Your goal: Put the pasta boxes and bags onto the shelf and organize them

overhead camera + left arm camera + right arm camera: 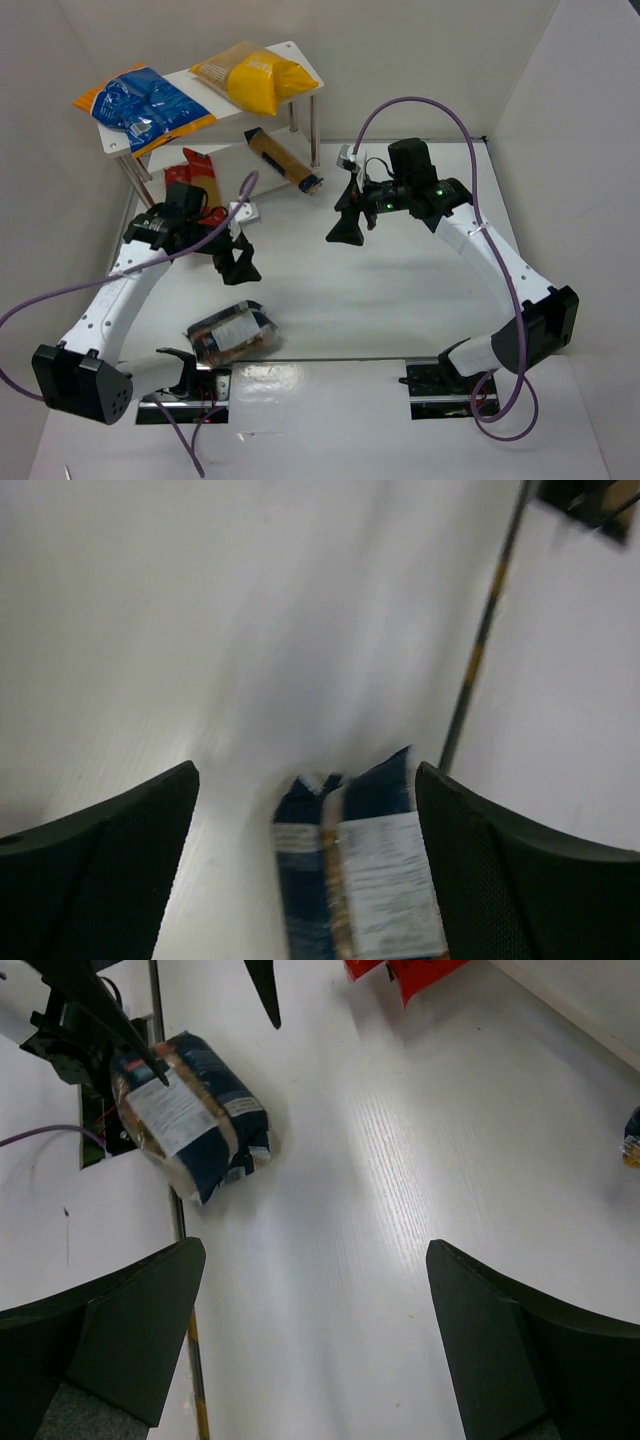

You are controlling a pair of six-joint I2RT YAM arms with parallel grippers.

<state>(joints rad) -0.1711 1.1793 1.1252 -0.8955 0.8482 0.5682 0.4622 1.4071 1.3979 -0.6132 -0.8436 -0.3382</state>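
The white two-tier shelf (300,57) stands at the back left. The blue-and-orange bag (143,103) and the yellow bag (252,78) lie on its top board. The long slim tan box (282,160) lies on the lower board, and the red spaghetti packs (197,172) sit by the shelf's left legs. The clear bag of golden pasta with the dark blue label (230,331) lies near the front edge; it also shows in the left wrist view (355,865) and the right wrist view (190,1112). My left gripper (240,262) is open above and behind that bag. My right gripper (349,212) is open and empty over mid-table.
White walls enclose the table on the left, back and right. Purple cables loop from both arms. The arm bases and their mounting slots (440,385) sit at the near edge, close to the clear bag.
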